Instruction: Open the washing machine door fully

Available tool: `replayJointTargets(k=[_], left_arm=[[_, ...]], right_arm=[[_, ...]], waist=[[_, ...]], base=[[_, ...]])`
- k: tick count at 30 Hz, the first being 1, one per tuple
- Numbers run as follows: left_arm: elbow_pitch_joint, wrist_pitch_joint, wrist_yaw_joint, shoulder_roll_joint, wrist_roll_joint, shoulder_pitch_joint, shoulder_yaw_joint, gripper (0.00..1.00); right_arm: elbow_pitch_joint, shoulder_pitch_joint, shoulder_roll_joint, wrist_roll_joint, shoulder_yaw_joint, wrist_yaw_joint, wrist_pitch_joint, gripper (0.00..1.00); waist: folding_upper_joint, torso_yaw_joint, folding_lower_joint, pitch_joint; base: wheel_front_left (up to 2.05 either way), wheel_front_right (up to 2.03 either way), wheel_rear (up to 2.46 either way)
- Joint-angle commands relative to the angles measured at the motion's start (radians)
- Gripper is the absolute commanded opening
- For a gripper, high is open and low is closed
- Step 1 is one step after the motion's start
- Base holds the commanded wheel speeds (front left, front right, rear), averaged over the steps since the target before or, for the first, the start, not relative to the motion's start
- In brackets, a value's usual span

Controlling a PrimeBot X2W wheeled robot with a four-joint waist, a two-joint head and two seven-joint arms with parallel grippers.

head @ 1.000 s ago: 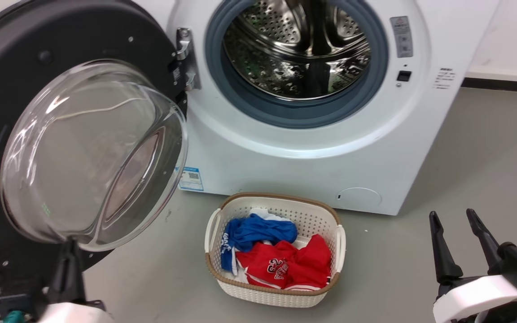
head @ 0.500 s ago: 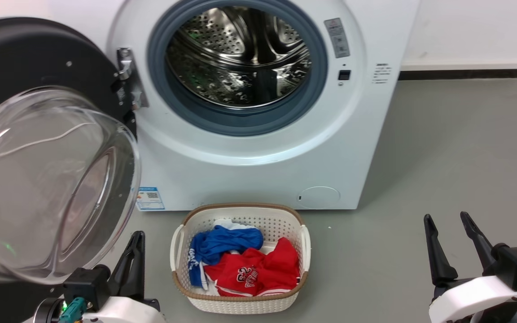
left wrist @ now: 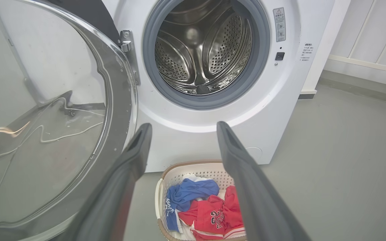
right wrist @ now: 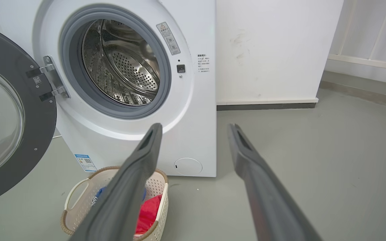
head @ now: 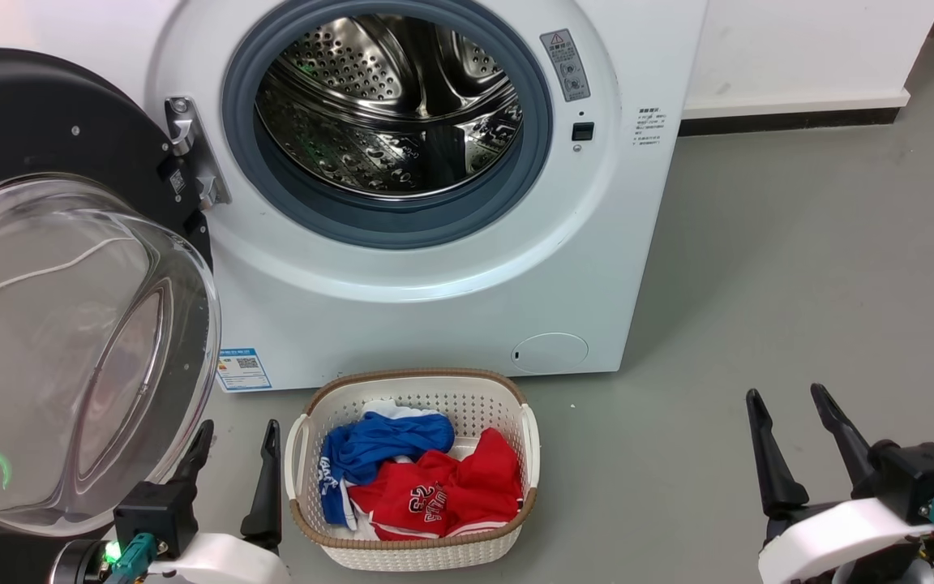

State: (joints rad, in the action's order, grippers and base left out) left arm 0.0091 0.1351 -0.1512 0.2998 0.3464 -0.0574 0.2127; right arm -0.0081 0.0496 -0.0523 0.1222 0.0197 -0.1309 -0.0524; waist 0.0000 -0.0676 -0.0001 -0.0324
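Washing machine door (head: 45, 122) stands wide open on its hinge at the left of the washing machine (head: 434, 324). Left gripper (head: 239, 425), fingers spread and empty, sits just beside the door's glass bowl. Laundry basket (head: 418, 556) rests on the floor before the machine. Right gripper (head: 785, 392), fingers spread and empty, hangs well apart at the right.

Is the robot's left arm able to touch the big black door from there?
Probably yes. The open left tool sits close beside the washing machine door, low by its glass bulge, and nothing seems to stand between them.
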Motion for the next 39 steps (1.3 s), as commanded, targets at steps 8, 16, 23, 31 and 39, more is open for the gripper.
replayJointTargets(k=[8,16,23,31,39], left_arm=[[0.004,0.013,-0.007,0.004,-0.006,0.014,0.006,1.00],[0.001,0.020,-0.012,0.005,-0.006,0.012,0.015,1.00],[0.001,0.027,-0.014,0.007,-0.003,0.010,0.018,1.00],[0.031,0.003,0.009,-0.023,0.103,-0.003,0.002,0.00],[0.055,-0.017,0.037,-0.040,0.223,0.017,-0.025,0.00]], right_arm=[[0.013,-0.020,-0.008,0.007,-0.008,0.000,-0.011,1.00],[0.014,-0.019,-0.012,0.008,-0.010,0.000,-0.014,1.00],[0.014,-0.008,-0.010,0.010,-0.005,0.000,-0.015,1.00],[0.054,-0.009,-0.005,0.126,0.001,0.000,0.005,0.00],[0.073,-0.025,-0.005,0.261,0.011,0.000,0.021,0.00]], waist=[[0.0000,0.011,0.0001,0.002],[0.0000,0.014,0.0001,0.006],[0.0000,0.014,0.0001,0.005],[0.0000,0.016,0.0001,0.007],[0.0000,0.019,0.0001,0.008]], base=[[0.00,0.00,0.00],[0.00,0.00,0.00],[0.00,0.00,0.00],[0.00,0.00,0.00],[0.00,0.00,0.00]])
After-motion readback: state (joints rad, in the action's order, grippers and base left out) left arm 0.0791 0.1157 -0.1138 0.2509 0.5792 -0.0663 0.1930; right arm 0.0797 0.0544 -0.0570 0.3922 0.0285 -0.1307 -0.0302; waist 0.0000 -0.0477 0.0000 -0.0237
